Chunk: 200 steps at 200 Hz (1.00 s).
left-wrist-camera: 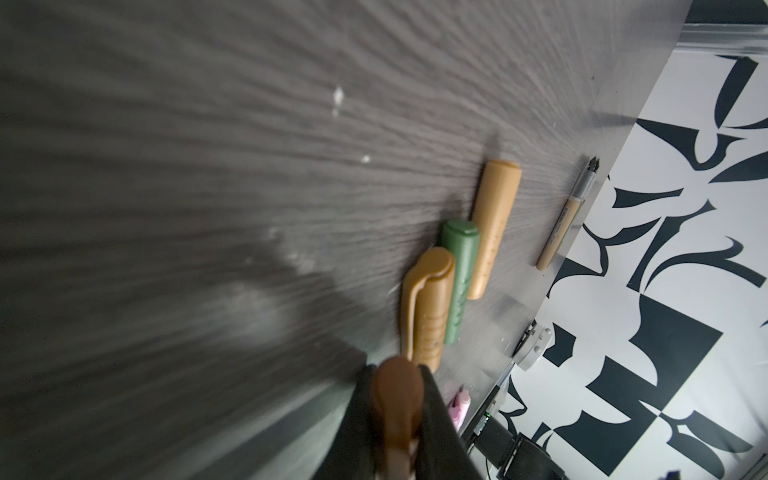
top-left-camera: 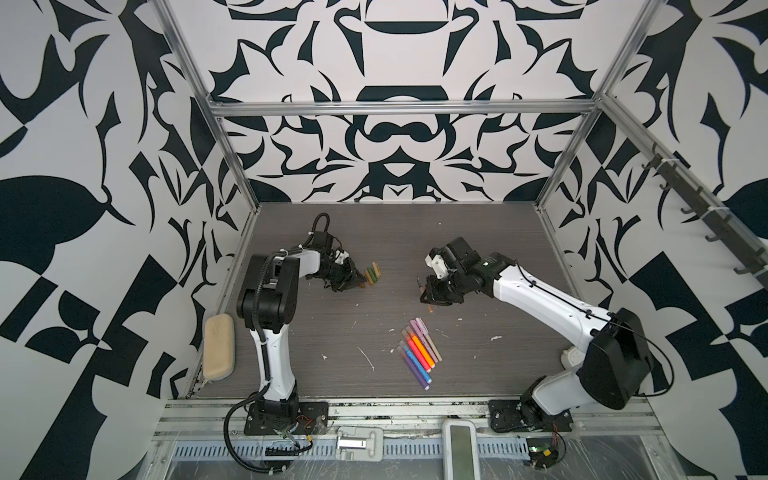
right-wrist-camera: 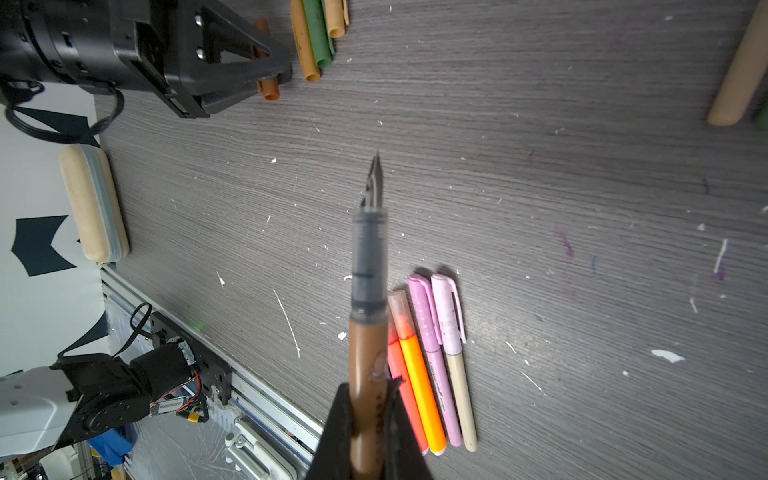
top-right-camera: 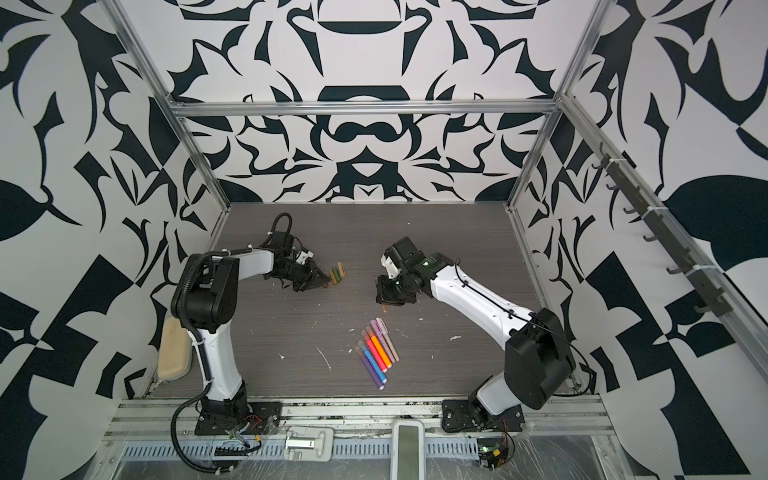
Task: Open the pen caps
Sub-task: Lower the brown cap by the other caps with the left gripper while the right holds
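Three pen caps (top-left-camera: 372,273) (top-right-camera: 337,273) lie side by side on the table: ochre (left-wrist-camera: 428,307), green (left-wrist-camera: 459,274) and tan (left-wrist-camera: 494,224). Just beside them my left gripper (top-left-camera: 357,283) (left-wrist-camera: 397,415) is shut on a brown cap (left-wrist-camera: 397,395) (right-wrist-camera: 268,87), low over the table. My right gripper (top-left-camera: 428,297) (right-wrist-camera: 368,415) is shut on a brown pen body (right-wrist-camera: 368,365) whose bare nib (right-wrist-camera: 376,178) points towards the back wall. Several capped pens (top-left-camera: 419,351) (top-right-camera: 378,353) lie in a row near the front middle, purple to pink.
A beige pencil case (top-left-camera: 218,351) (right-wrist-camera: 93,203) lies at the table's left edge. An uncapped tan pen body (left-wrist-camera: 567,216) (right-wrist-camera: 735,70) rests under my right arm. White flecks dot the grey wood tabletop (top-left-camera: 374,232). Patterned walls close in the table on three sides.
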Motion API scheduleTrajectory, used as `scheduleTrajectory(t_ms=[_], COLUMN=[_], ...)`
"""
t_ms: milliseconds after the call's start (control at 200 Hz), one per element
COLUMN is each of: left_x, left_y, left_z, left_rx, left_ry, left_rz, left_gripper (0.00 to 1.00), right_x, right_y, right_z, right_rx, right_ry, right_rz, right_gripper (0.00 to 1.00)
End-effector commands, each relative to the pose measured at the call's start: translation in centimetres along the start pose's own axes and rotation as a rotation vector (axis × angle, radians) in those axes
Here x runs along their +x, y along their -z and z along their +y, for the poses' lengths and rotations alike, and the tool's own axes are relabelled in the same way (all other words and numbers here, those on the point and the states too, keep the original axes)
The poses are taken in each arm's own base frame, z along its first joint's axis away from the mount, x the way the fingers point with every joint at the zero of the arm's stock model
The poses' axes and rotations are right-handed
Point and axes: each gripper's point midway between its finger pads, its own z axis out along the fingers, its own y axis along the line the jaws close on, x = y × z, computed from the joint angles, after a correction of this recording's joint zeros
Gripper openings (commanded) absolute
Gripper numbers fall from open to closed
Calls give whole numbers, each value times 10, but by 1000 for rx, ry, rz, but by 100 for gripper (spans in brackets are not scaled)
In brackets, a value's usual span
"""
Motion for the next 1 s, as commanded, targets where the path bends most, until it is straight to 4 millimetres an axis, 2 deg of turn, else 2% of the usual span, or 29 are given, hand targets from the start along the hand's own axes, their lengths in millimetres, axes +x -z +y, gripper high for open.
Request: scheduleTrajectory(t_ms=[0,95,995], left_x=[4,1,-14], left_y=[2,3,0], left_z=[4,0,-8], left_rx=[-8,1,28], left_ry=[24,23,36], left_rz=[0,-12,-31], left_gripper=[26,31,30], right_x=[-3,-3,-4], right_y=[7,6,3], right_z=[6,7,9], right_rx=[-29,-33,-38], right_ry=[-2,-5,-18], right_rz=[-22,-19,2], right_gripper=[0,0,0])
